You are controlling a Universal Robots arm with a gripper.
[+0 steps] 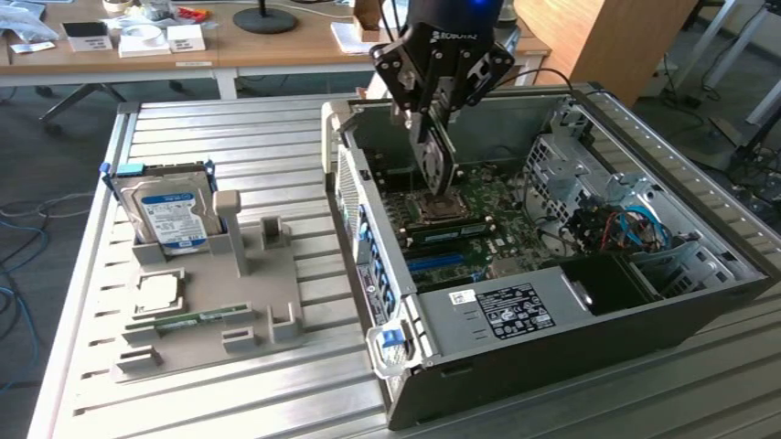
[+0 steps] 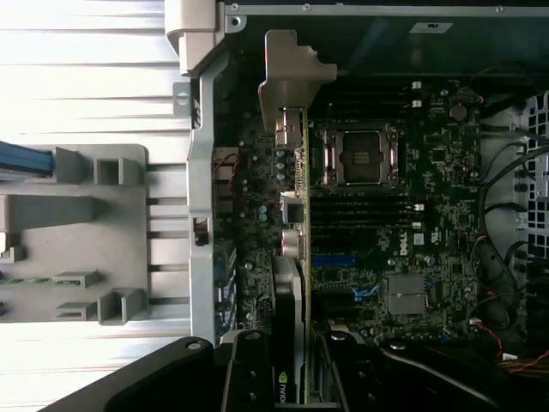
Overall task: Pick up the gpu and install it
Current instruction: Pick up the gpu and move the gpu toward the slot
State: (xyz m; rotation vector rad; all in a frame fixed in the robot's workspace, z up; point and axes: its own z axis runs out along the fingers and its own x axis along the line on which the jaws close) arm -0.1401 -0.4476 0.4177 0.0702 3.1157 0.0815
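- The gripper [image 1: 430,117] pinched the gpu [image 1: 434,165], which was held on edge
- The gpu hung over the motherboard [image 1: 488,206] inside the open computer case [image 1: 586,320]

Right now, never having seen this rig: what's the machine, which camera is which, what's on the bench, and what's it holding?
The machine is a single robot arm ending in a black tool, a clamp that grips things. The exterior view comes from a camera off the arm that takes in the whole bench. The wrist view comes from a camera on the arm's wrist, looking down past the tool.

On the ribbed metal table lies an open computer case with its motherboard exposed. On the exterior view's left, a grey holder carries a blue-labelled hard drive, a square chip and a green memory stick.

The tool is shut on the gpu, held on edge over the motherboard. I cannot tell whether it touches a slot.
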